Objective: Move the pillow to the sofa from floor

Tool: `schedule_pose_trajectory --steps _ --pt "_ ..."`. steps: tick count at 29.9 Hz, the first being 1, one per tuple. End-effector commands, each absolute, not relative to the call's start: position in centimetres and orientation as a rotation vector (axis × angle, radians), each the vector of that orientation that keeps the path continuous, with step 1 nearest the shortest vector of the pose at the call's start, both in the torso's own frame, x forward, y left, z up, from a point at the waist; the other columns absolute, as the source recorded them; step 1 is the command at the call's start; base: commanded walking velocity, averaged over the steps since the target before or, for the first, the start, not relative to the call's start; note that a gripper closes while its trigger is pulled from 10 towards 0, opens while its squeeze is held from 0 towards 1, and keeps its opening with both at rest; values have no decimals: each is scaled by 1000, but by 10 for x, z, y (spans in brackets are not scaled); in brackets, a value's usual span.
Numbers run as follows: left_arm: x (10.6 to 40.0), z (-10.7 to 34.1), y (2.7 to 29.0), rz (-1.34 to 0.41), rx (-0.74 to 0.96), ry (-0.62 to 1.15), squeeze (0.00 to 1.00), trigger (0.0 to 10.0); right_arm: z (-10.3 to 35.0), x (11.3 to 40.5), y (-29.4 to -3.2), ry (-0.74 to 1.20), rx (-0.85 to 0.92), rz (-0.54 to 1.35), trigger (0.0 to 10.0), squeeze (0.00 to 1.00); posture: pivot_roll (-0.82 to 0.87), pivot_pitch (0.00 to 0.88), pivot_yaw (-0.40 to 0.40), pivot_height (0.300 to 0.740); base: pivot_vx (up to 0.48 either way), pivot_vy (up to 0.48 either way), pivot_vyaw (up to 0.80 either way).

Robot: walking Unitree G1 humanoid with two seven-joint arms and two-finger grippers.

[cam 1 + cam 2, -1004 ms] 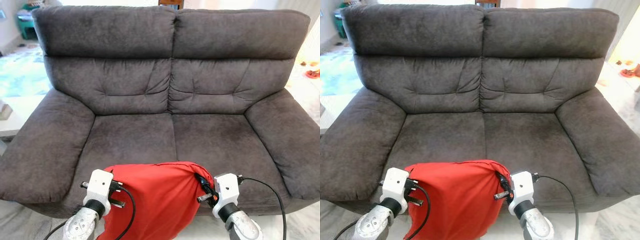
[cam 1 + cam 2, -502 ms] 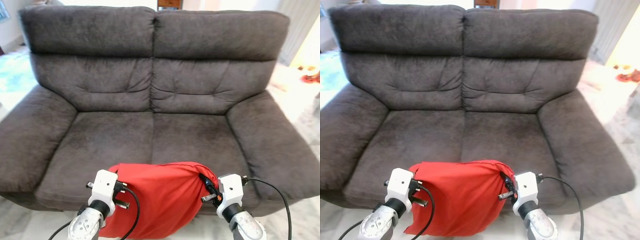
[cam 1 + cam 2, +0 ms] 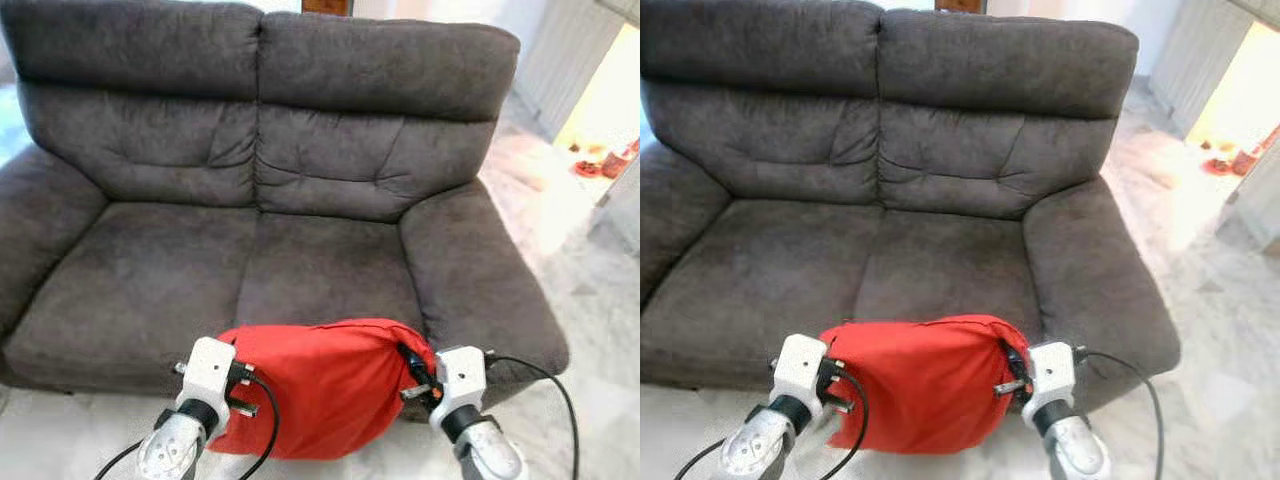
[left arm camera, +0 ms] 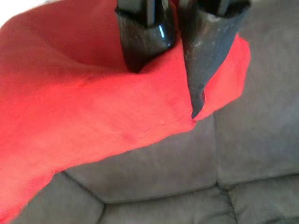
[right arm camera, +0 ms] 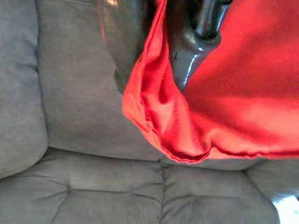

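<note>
A red pillow (image 3: 325,385) hangs between the left claw (image 3: 232,388) and right claw (image 3: 415,378), each pinching an end, long axis crosswise, before the grey sofa (image 3: 300,250); its seat lies ahead, apparently just beyond the pillow's top edge.

I'm in a home living room: a dark grey two-seat fabric sofa (image 3: 260,190) stands just beyond my claws, on pale marble-look floor tiles (image 3: 1220,330) stretching off to their right.

left hand (image 4: 180,70) seemingly pinching red pillow (image 4: 79,107) in front of sofa (image 4: 187,182).
</note>
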State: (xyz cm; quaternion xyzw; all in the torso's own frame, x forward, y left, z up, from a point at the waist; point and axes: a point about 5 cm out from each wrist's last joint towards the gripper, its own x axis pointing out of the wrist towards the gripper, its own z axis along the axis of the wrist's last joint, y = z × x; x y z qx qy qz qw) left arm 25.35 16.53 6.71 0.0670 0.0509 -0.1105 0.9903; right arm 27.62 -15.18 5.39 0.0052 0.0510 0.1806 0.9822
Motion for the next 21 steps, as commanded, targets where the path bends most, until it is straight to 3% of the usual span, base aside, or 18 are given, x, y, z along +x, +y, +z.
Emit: schedule_pose_trajectory --steps 1,13,21 --pt "260 85 163 -231 135 10 0 10000 64 279 -155 47 7 355 10000 0 69 116 -5 740 0 0 0" --pt "264 107 158 -272 157 -70 0 10000 70 281 -156 17 22 333 10000 0 67 114 -4 740 0 0 0" --pt "263 131 170 -187 212 -172 0 10000 103 289 -155 -127 37 302 10000 0 66 116 1 740 0 0 0"
